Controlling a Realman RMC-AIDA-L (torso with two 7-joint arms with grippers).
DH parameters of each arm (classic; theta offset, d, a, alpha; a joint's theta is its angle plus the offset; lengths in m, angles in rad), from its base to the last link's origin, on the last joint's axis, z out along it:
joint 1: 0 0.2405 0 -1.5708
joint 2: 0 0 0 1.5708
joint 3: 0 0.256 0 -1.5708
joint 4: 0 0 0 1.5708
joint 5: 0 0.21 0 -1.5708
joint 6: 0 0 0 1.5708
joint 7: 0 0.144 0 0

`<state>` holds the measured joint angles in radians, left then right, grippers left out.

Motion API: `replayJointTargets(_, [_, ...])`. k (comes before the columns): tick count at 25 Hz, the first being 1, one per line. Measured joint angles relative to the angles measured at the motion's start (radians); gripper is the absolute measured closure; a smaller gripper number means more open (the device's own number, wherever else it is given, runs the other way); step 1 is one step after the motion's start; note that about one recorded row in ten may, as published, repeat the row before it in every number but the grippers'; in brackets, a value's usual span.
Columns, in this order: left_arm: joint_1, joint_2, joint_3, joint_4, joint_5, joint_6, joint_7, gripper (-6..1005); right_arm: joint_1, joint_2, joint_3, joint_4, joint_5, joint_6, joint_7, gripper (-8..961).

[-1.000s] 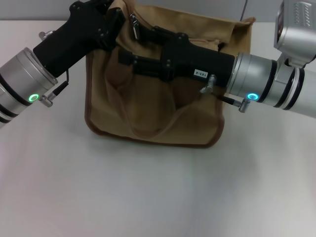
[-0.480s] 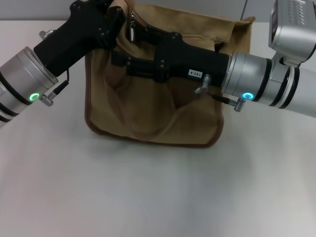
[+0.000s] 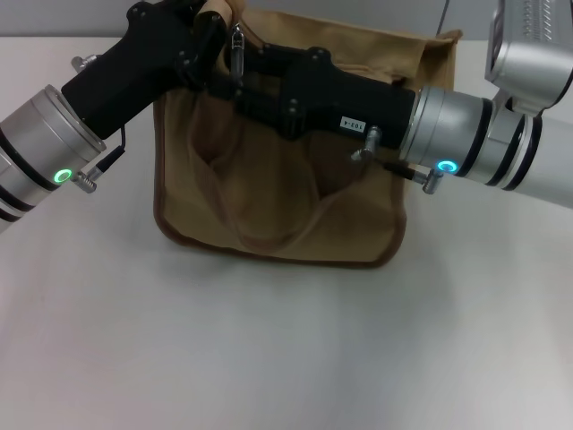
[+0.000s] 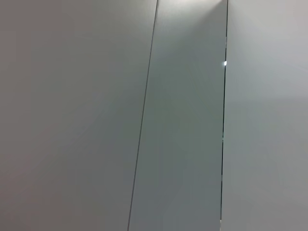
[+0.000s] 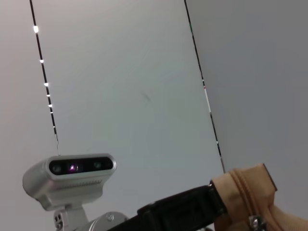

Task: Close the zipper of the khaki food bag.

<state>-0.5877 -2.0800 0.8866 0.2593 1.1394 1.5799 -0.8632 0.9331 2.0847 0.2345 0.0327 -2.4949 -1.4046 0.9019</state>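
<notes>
Toward the far edge of the counter point(image 3: 269, 358) stands the khaki food bag point(image 3: 277, 206). My right pincer point(image 3: 235, 82) has shifted slightly left over the last second and is at the slider point(image 3: 237, 40) near the left end, where my left pincer point(image 3: 199, 22) pinches the bag's corner. Right pincer's spread: about two-thirds open; whether it is changing, cannot tell. The zipper point(image 5: 245, 192) runs left-right, almost closed, I judge.

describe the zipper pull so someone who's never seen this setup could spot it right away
Start at the khaki food bag on the white table, then go to its top-left corner, where the left gripper and right gripper meet. The zipper pull hangs between them: the one small silver metal piece against tan canvas and black gripper housings.
</notes>
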Motion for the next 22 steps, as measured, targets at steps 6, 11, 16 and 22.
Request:
replayJointTargets(6, [0.002, 0.0, 0.0, -0.003, 0.0, -0.006, 0.004, 923, -0.003, 0.0, 0.018, 0.0, 0.001, 0.0, -0.001, 631])
replayJointTargets(11, [0.0, 0.0, 0.0, -0.006, 0.0, -0.006, 0.005, 922, -0.003, 0.0, 0.018, -0.001, 0.001, 0.002, -0.001, 754])
replayJointTargets(16, [0.001, 0.0, 0.0, -0.007, 0.0, -0.006, 0.006, 921, -0.01, 0.001, 0.027, -0.001, 0.001, 0.002, -0.002, 869])
replayJointTargets(22, [0.006, 0.0, -0.006, -0.009, 0.0, -0.006, 0.006, 919, -0.033, 0.001, 0.028, -0.003, 0.001, -0.003, -0.008, 950])
